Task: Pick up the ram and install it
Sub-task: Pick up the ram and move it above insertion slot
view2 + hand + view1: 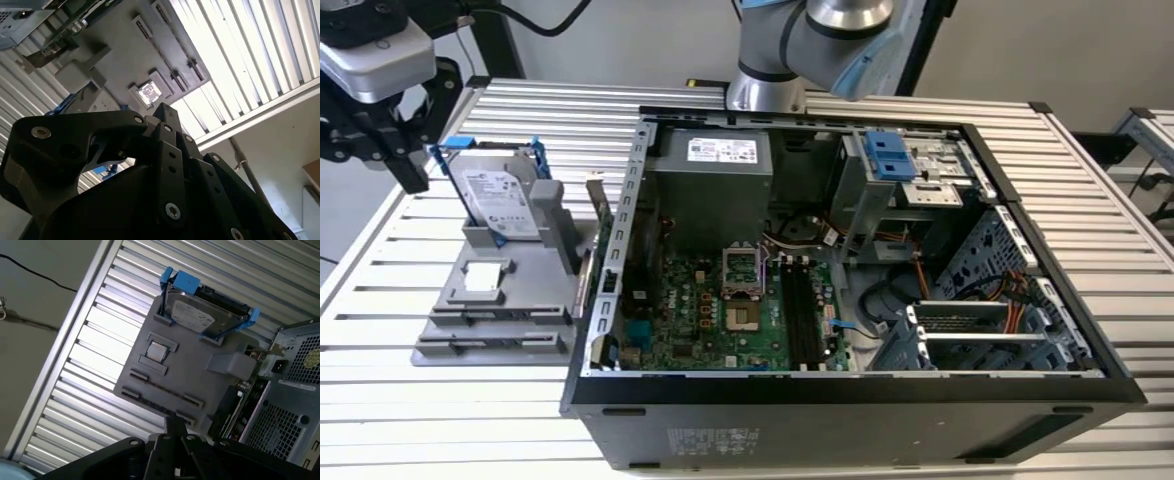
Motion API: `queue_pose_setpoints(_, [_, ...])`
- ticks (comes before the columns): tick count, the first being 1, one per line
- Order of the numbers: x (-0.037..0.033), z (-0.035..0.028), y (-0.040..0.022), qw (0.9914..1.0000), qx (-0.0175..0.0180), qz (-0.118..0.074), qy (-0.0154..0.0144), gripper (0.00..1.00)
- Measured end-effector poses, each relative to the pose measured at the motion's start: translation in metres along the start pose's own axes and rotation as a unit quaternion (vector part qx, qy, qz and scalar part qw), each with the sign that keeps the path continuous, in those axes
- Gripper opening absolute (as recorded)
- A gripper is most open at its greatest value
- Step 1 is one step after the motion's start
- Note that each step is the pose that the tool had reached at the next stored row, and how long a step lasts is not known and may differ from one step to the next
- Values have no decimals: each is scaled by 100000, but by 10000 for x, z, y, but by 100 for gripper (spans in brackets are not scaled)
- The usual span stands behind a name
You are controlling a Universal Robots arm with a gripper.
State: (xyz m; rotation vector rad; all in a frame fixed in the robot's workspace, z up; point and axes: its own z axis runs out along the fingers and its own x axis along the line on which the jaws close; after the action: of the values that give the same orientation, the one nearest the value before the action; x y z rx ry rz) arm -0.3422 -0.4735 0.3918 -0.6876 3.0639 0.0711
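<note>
My black gripper [403, 168] hangs at the exterior view's left, above the far corner of a grey holder [480, 300] and well apart from it. In both wrist views its fingers [175, 423] [162, 111] meet at a point with nothing between them. I cannot pick out the ram: it is hidden or too thin to tell from the dark strips. The holder's long slots [161, 388] show as dark lines. In the open computer case [854, 395], the motherboard [707, 300] has black memory slots [801, 310].
A silver hard drive [494, 195] in a blue frame stands upright on the holder. A green card [596, 240] stands on edge between holder and case. Everything rests on a slatted metal table [480, 420]. The arm's base [767, 90] rises behind the case.
</note>
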Motion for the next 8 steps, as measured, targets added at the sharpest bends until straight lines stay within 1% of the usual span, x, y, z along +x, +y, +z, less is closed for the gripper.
queue_pose_setpoints(4, [0,0,0,99984,-19,-1814,83,0])
queue_pose_setpoints(8, [0,0,0,99937,-37,-3549,158,0])
